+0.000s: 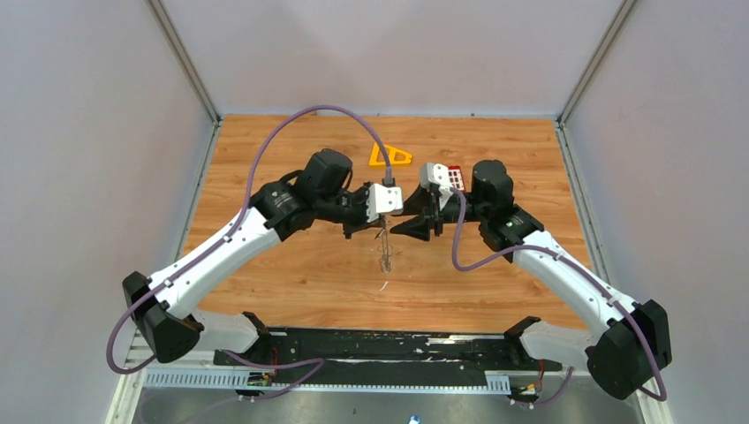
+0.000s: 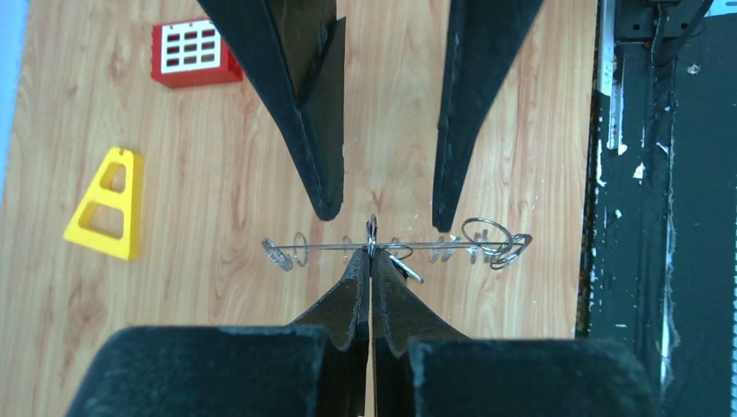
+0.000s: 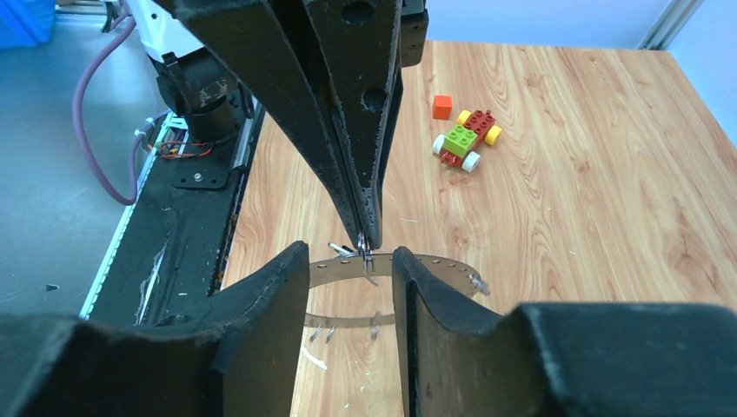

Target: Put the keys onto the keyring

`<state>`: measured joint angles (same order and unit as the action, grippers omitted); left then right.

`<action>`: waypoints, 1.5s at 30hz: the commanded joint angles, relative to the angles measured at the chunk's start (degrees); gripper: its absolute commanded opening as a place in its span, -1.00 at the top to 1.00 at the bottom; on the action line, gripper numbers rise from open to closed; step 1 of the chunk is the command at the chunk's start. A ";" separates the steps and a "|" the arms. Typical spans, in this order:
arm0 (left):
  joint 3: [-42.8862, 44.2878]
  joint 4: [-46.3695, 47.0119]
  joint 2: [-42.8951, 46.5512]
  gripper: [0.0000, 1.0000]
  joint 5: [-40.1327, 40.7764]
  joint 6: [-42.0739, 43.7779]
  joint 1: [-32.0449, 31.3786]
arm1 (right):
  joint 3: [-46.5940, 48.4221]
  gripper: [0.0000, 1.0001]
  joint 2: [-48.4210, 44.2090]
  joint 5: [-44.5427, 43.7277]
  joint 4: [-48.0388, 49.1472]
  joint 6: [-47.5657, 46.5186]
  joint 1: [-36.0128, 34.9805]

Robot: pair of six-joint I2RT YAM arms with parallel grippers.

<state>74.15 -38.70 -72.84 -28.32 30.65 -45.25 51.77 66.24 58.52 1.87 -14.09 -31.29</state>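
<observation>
Left gripper (image 2: pixel 371 257): my fingers are pressed together, pinching the keyring (image 3: pixel 443 262) by its rim. The ring is held above the wooden table (image 2: pixel 217 295), edge-on in the left wrist view. Right gripper (image 2: pixel 384 219): fingers apart, tips just short of the ring, either side of the pinch point. Small silvery loops (image 2: pixel 491 241) hang along the ring; can't tell which are keys. Red keypad block (image 2: pixel 195 52) and yellow triangle frame (image 2: pixel 106 206) lie on the table, well apart from the ring.

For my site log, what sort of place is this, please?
Likely a lab robot cell: a wooden table boxed in by pale panels, a left arm and right arm bolted at its edge, toy props like the Lego car.
</observation>
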 commanded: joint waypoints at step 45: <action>18.96 -20.39 -8.54 1.00 4.94 -10.26 -5.19 | -1.94 0.44 5.65 9.80 13.59 10.52 0.07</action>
<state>93.27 -63.26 -82.91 -22.04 20.47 -50.17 49.89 71.48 64.64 11.64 -5.82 -31.24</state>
